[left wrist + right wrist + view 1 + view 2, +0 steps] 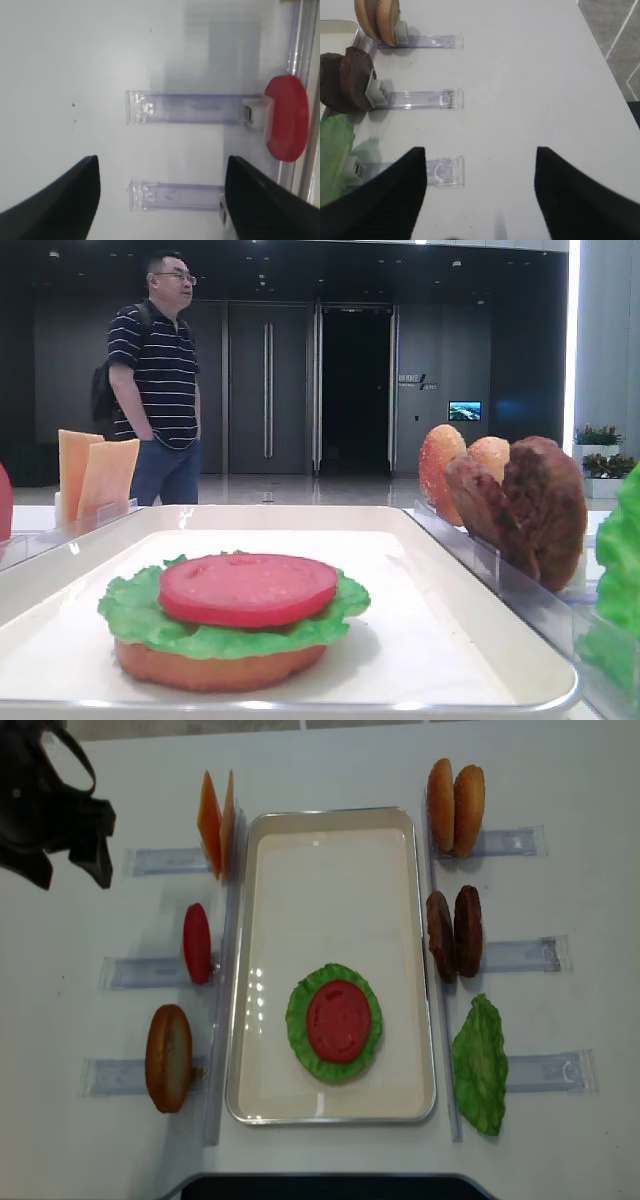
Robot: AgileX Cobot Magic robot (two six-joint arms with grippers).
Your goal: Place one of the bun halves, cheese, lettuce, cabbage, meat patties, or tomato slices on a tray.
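Note:
The white tray holds a bun half topped with a lettuce leaf and a tomato slice. Left of the tray stand cheese slices, a tomato slice and a bun half. On the right are two bun halves, two meat patties and a green leaf. Cabbage is in view. My left gripper hovers open at the far left, empty. My right gripper is open over bare table, right of the patties.
Clear acrylic holders stick out from both sides of the tray. A man stands behind the table. The table's right edge drops to the floor.

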